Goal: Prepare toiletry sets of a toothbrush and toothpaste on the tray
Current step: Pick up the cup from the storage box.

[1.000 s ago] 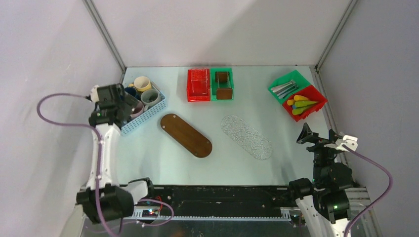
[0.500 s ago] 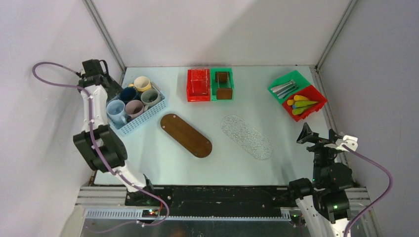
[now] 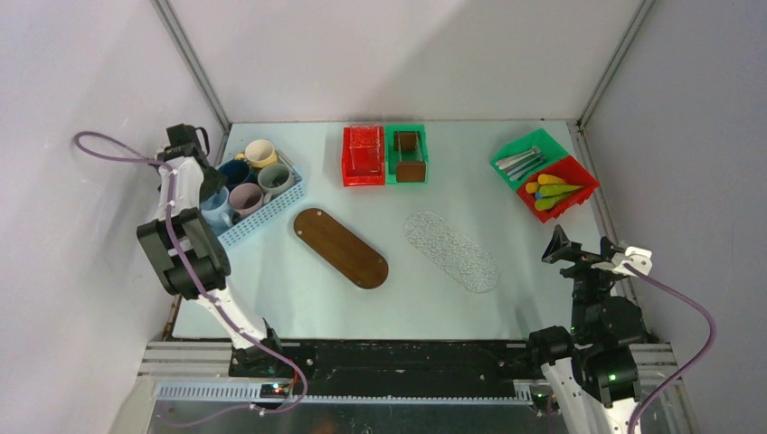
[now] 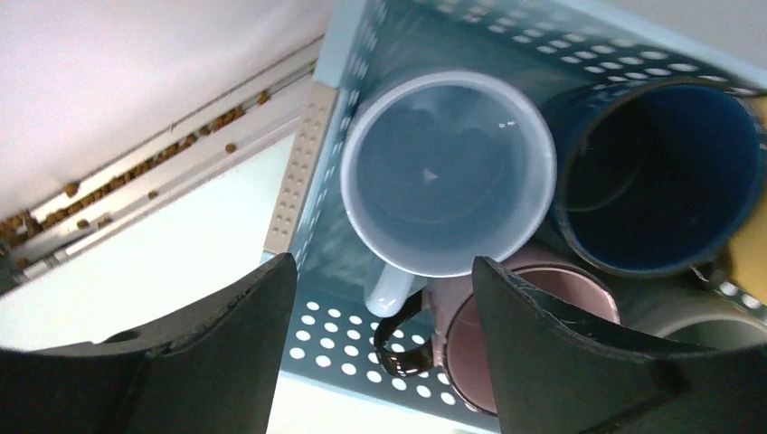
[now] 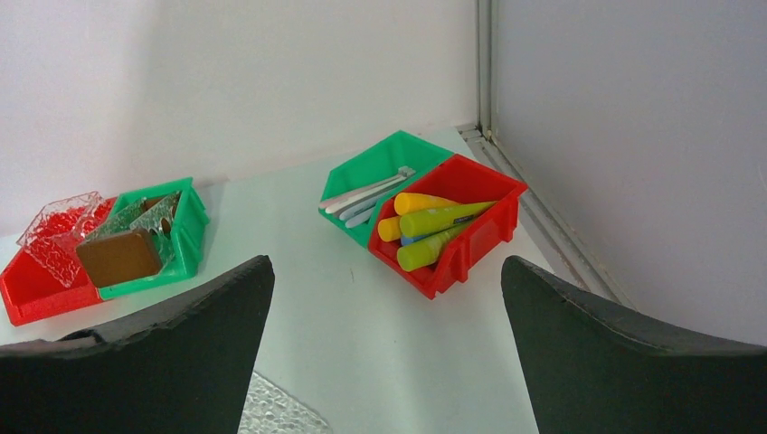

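Status: no set started. Both trays are bare, the wooden tray [image 3: 340, 247] at table centre and the clear tray [image 3: 451, 250] at its 3 o'clock (can't tell which one the task means).

Toothbrushes [image 5: 366, 192] lie in the green bin [image 3: 543, 140] at the table's 2 o'clock. The tubes [image 5: 434, 221], yellow and lime on top with a bit of blue under them, are piled in the red bin [image 3: 583, 176] touching it on the near-right side.

Left gripper [image 4: 380, 271]: jaws apart, nothing between them. It hangs over the mug basket [image 3: 271, 212] at 10 o'clock, right above the pale blue mug [image 4: 448, 172]. That is the wrong end of the table for this job.

Right gripper [image 5: 384, 271]: jaws wide, empty, high at 4 o'clock, and looking straight at both bins. In my judgement it is the arm to use.

How to do the first pick well:
- Start with a toothbrush. They are slim and bunched, so come in from above with the jaws across the handle's width and take the outermost one, so the neighbours don't lift with it.
- Grip mid-handle so it doesn't swing.
- Clear the bin rim before moving toward 9 o'clock.
- Lay it flat along the tray's long axis and leave room beside it for a tube.
- For tubes, take the top one and pinch across the flat. They look soft, so squeeze lightly.
- Keep the left arm out of the centre lane.
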You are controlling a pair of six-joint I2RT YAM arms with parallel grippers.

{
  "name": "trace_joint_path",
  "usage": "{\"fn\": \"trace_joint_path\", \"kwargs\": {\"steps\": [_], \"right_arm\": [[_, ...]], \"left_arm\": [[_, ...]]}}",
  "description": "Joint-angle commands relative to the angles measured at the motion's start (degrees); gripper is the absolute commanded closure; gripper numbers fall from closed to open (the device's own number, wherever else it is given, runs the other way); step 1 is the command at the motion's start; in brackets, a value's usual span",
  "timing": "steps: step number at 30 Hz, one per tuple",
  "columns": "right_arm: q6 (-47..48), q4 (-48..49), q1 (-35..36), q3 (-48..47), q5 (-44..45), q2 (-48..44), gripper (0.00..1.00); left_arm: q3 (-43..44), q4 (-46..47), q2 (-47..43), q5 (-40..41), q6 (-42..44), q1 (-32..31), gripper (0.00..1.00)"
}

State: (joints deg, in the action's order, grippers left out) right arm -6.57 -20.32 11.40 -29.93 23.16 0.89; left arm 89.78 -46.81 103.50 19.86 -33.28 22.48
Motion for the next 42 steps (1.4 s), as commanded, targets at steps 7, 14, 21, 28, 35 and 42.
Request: {"fn": "trace_joint_path", "kwargs": {"steps": [7,14,21,28,35,42], "right_arm": [[0.9,0.3,-0.1,-1.1,-0.4,3.6,0.01],[1.6,-0.5,-0.1,-1.4,-0.6,6.9,0.01],[2.1,-0.7,0.0,-1.4,-1.3,8.7,0.01],[2.4,-0.8,-0.1,-1.4,-1.4,9.4,0.01],[2.3,-0.7,-0.1,-1.4,-1.7,9.4,0.01],[2.2,-0.4,-0.1,-1.3,-2.2,7.9,0.01]], "left_arm": [[-4.8,6.6,-1.6,6.3,-19.4,1.3,0.30],[-3.9,8.4,1.4,5.2,-22.1,1.6,0.39],[-3.9,9.0,4.3,4.1,-25.7,2.2,0.41],[-3.1,8.7,7.4,3.1,-27.9,2.2,0.42],[-0.8,7.3,10.0,2.8,-26.8,2.2,0.62],[1.2,6.1,7.4,2.8,-24.8,2.2,0.97]]}}
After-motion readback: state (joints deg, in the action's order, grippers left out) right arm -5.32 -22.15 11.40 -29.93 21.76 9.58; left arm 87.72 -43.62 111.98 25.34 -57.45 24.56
